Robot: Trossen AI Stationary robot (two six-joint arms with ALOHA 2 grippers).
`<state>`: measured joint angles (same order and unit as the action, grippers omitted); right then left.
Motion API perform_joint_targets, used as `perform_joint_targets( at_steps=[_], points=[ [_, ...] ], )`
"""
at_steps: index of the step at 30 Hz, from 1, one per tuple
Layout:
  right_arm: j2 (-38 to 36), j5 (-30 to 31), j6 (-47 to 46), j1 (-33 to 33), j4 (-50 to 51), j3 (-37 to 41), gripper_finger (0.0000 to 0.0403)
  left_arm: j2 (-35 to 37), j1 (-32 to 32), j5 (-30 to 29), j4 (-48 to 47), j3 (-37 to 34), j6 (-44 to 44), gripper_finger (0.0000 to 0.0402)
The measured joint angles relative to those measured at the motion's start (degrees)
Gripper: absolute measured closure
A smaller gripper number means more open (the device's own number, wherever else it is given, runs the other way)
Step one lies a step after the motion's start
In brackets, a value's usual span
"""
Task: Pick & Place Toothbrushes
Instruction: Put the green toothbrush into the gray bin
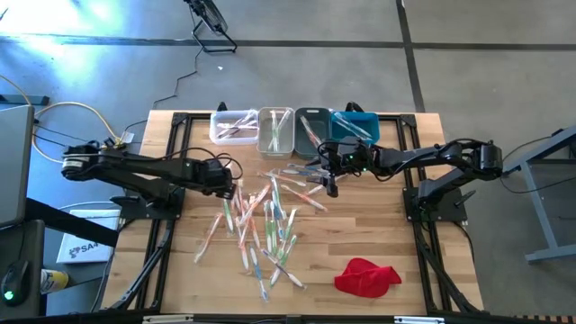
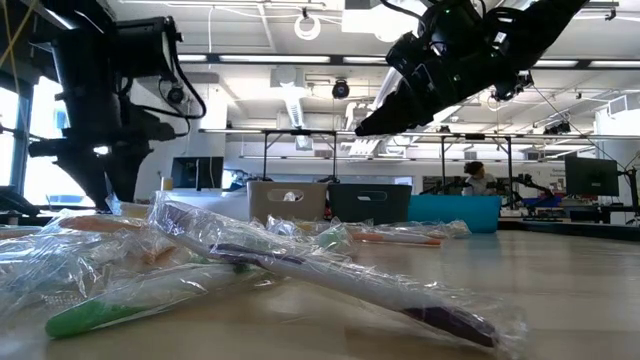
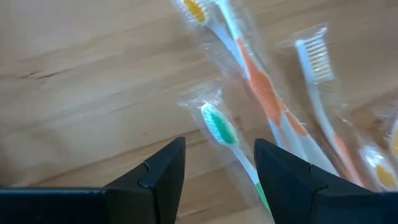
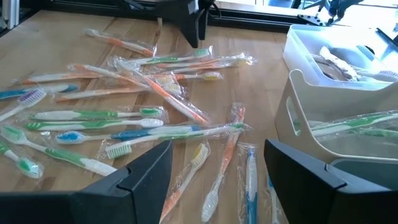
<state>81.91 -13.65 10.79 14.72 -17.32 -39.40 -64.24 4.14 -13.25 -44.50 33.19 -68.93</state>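
Toothbrushes (image 1: 265,220) lie scattered mid-surface, one green-headed toothbrush (image 3: 219,124) just ahead of the left gripper (image 1: 236,189), between its wide, empty fingers (image 3: 165,171). Best to lower straight and close across its handle, not the loose wrapper. The right gripper (image 1: 331,184), fingers also apart and empty, hovers near the bins (image 1: 292,129). Bare surface (image 1: 405,243) lies beyond the pile, but neighbouring brushes crowd close beside the fingers.

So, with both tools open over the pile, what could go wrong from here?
1. The left tool straddles a green toothbrush beside an orange one; overlapping wrappers may lift both.
2. The right tool hangs close to the beige bin and could bump its wall.
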Motion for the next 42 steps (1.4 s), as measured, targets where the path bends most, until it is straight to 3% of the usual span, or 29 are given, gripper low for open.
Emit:
perform_joint_targets(
  at_steps=[21,42],
  points=[
    [0.0,0.0,0.0,0.0,0.1,0.0,0.0156,-10.7,0.0,0.0,5.9,0.0,-2.1,0.0215],
    [0.0,0.0,0.0,0.0,0.1,0.0,0.0156,-11.0,0.0,1.3,6.7,0.0,-1.9,0.0215]
  ],
)
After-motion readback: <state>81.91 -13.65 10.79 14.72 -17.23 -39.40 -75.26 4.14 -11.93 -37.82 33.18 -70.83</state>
